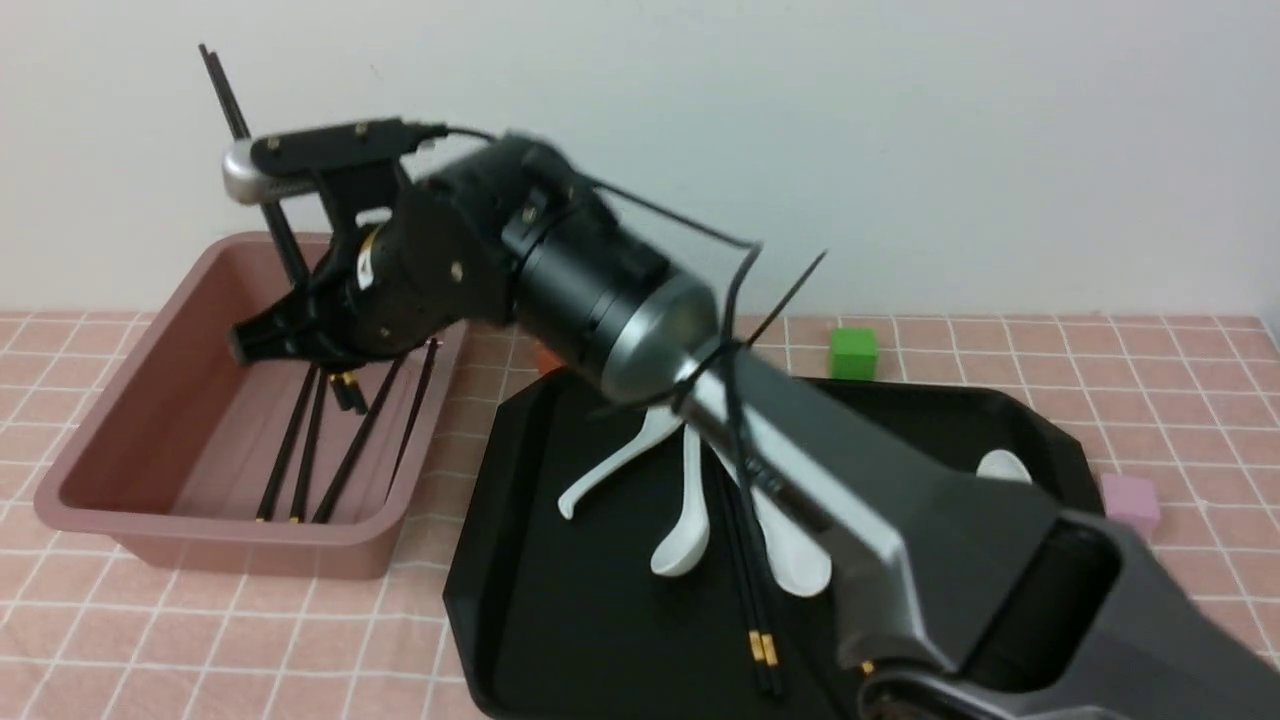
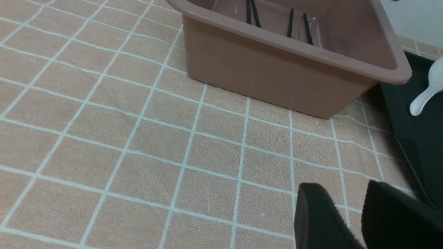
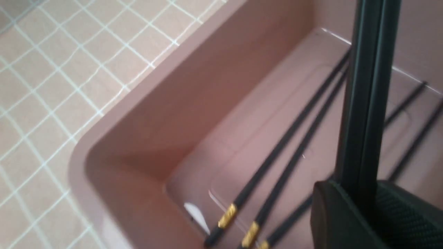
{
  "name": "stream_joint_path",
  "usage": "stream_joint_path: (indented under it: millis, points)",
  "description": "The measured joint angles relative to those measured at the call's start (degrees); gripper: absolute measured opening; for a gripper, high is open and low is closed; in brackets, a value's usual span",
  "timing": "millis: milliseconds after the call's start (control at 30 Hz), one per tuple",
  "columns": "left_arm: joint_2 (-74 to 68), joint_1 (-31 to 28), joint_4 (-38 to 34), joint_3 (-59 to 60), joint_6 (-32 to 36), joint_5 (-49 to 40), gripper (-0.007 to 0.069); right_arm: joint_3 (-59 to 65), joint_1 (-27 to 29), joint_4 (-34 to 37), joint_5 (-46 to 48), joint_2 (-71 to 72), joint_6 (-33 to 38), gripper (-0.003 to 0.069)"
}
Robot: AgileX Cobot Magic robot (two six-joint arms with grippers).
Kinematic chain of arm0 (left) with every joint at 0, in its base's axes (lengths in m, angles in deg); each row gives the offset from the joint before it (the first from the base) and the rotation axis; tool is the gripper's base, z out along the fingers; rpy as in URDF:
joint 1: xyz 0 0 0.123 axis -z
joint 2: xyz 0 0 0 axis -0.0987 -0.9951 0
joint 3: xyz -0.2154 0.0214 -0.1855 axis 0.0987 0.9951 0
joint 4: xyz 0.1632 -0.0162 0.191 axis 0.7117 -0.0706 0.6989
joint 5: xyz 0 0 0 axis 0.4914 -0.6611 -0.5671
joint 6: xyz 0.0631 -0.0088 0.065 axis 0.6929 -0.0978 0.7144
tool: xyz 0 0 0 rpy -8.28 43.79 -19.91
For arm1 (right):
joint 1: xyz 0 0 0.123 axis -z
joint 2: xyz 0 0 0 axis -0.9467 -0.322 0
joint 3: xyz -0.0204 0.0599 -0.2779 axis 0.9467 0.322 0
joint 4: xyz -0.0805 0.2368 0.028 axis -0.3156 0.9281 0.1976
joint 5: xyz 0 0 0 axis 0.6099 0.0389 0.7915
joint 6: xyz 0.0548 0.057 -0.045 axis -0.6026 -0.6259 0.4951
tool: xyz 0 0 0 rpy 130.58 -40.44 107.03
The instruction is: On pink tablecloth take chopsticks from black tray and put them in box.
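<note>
- Right gripper (image 3: 354, 188): closed on a pair of black chopsticks (image 3: 368, 93), over the box; arm reaching across the tray from the right.
- Held pair: tilted steeply, the two sticks side by side; plain ends high above the rim, gold-banded ends low, over the box interior.
- Left gripper (image 2: 346, 197): fingertips parted, nothing between them but a view of the cloth; placed over the tablecloth on the near side of the box.
- Box (image 1: 250, 535): one, dusty pink, deep, flared rim; standing on the cloth to the left of the tray.
- Chopsticks in the box (image 1: 287, 445): four, black, lying apart from one another on the floor of the box; gold bands plain to see on some in the right wrist view.
- Black tray (image 1: 600, 640): one, cut-off corners, partly covered by the right arm.
- Chopsticks on the tray (image 1: 750, 570): one pair, side by side, gold bands toward the near edge; a further gold band shows beside the arm, its stick mostly hidden.
- Spoons (image 1: 683, 550): white, several, on the tray, some partly hidden.
- Cubes: green (image 1: 853, 354) beyond the tray; pink (image 1: 1130, 505) at its right side; orange (image 1: 548, 358) near its far left corner, partly hidden.
- Tablecloth (image 1: 250, 640): pink, white grid, beneath all.
</note>
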Motion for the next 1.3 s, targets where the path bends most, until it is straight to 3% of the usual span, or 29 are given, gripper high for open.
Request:
stream_joint_path:
  millis: [233, 367, 433, 533, 733, 800, 900, 1033, 1067, 1167, 1200, 1233, 1267, 1300]
  points:
    - [0.00, 0.00, 0.00, 0.00, 0.00, 0.00, 0.0229, 0.06, 0.00, 0.16, -2.59, -3.15, 0.06, 0.0174]
    - [0.00, 0.00, 0.00, 0.00, 0.00, 0.00, 0.0234, -0.01, 0.00, 0.25, -2.08, -3.19, 0.06, 0.0290]
    - [0.00, 0.00, 0.00, 0.00, 0.00, 0.00, 0.0237, -0.08, 0.12, 0.37, 0.03, -3.13, 0.06, 0.0373]
    - [0.00, 0.00, 0.00, 0.00, 0.00, 0.00, 0.0237, 0.05, 0.44, 0.95, 4.60, -1.93, 0.08, 0.0435]
    - [0.00, 0.00, 0.00, 0.00, 0.00, 0.00, 0.0238, 0.09, 0.86, 0.95, 16.82, 6.45, 2.44, 0.0450]
    - [0.00, 0.00, 0.00, 0.00, 0.00, 0.00, 0.0238, -0.08, 0.91, 0.95, 22.47, 12.94, 4.22, 0.0397]
    - [0.00, 0.00, 0.00, 0.00, 0.00, 0.00, 0.0238, 0.29, 0.91, 1.19, 23.36, 17.71, 4.67, 0.0335]
    - [0.00, 0.00, 0.00, 0.00, 0.00, 0.00, 0.0238, 7.04, 0.97, 2.40, 23.67, 29.43, 7.43, 0.0148]
    - [0.00, 0.00, 0.00, 0.00, 0.00, 0.00, 0.0238, 7.59, 0.97, 2.40, 23.67, 30.65, 7.59, 0.0140]
    - [0.00, 0.00, 0.00, 0.00, 0.00, 0.00, 0.0238, 21.58, 0.97, 2.00, 23.73, 42.00, 9.73, 0.0006]
    - [0.00, 0.00, 0.00, 0.00, 0.00, 0.00, 0.0238, 22.55, 0.97, 1.77, 23.73, 42.71, 9.80, 0.0001]
    - [0.00, 0.00, 0.00, 0.00, 0.00, -0.05, 0.0238, 33.68, 0.97, 0.62, 23.79, 50.63, 10.27, -0.0013]
    - [0.00, 0.00, 0.00, 0.00, 0.00, -0.05, 0.0238, 33.68, 0.97, 0.62, 23.80, 50.63, 10.27, -0.0014]
    - [0.00, 0.00, 0.00, 0.00, 0.00, -0.05, 0.0238, 41.13, 0.97, -0.68, 23.83, 55.68, 10.27, -0.0014]
